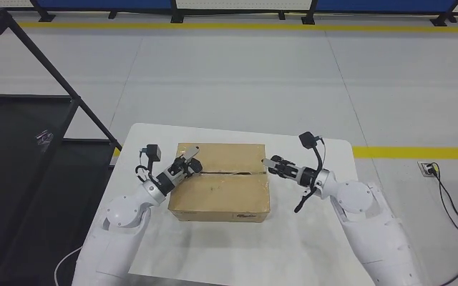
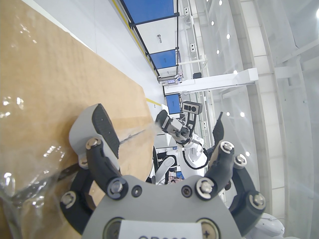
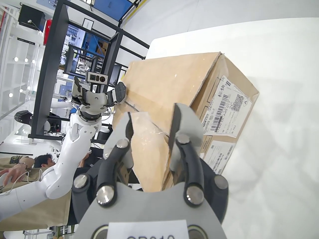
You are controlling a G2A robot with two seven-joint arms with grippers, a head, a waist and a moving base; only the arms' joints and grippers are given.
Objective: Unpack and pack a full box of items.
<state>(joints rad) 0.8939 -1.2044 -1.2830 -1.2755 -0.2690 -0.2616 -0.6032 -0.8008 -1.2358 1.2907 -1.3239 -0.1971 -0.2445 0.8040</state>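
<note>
Here one brown cardboard box (image 1: 222, 189) sits mid-table (image 1: 300, 243), its flaps shut and its centre seam covered with clear tape (image 3: 147, 130). Two white labels (image 3: 224, 105) are on its end face. Two grippers meet it: the left gripper (image 1: 190, 161) at one seam end and the right gripper (image 3: 153, 111) at the other, both with fingers spread and holding nothing.

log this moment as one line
box: closed, on table | left end effector: open, at top seam | right end effector: open, at top seam
</note>
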